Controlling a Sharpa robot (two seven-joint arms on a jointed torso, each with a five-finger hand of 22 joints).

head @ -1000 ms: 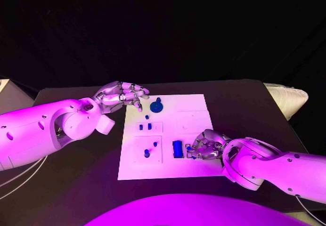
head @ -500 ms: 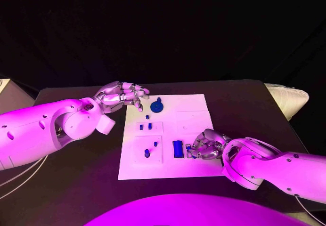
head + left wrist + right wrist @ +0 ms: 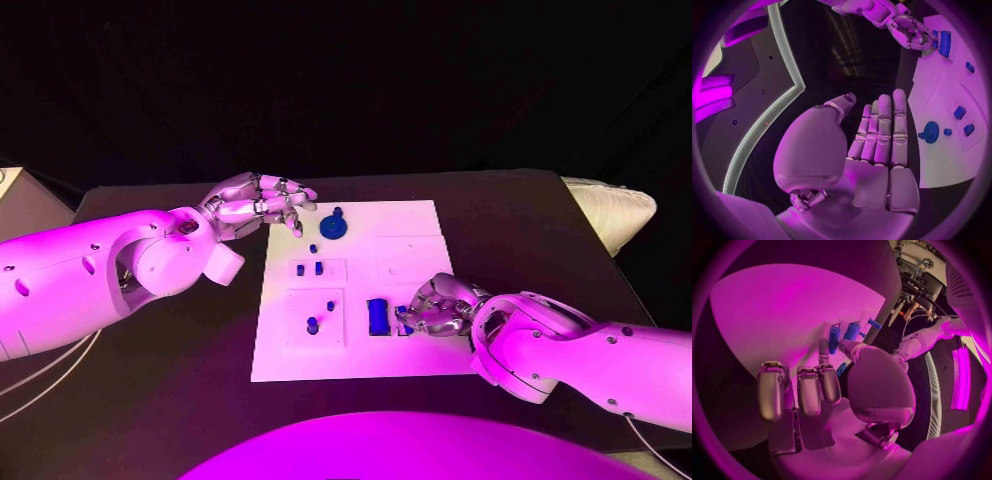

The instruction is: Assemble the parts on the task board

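1. Task board [image 3: 411, 262]: white plate lying mid-bench [image 3: 548, 220], small blue parts [image 3: 378, 316] standing in it.
2. Right hand [image 3: 437, 305]: over the board's near right edge, fingers curled at a blue part; whether it grips, I cannot tell.
3. Left hand [image 3: 264, 204]: beside the board's far left corner, fingers straight and together, holding nothing.

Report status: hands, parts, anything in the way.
Left robot hand open, off the board's far corner. Right robot hand fingering small blue part beside blue block; grip unclear. Nothing blocking the board.

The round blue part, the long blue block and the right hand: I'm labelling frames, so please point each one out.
round blue part [image 3: 333, 227], head view, on its disc face.
long blue block [image 3: 376, 316], head view, mid-length on its top.
right hand [image 3: 437, 305], head view, on the back of the hand.
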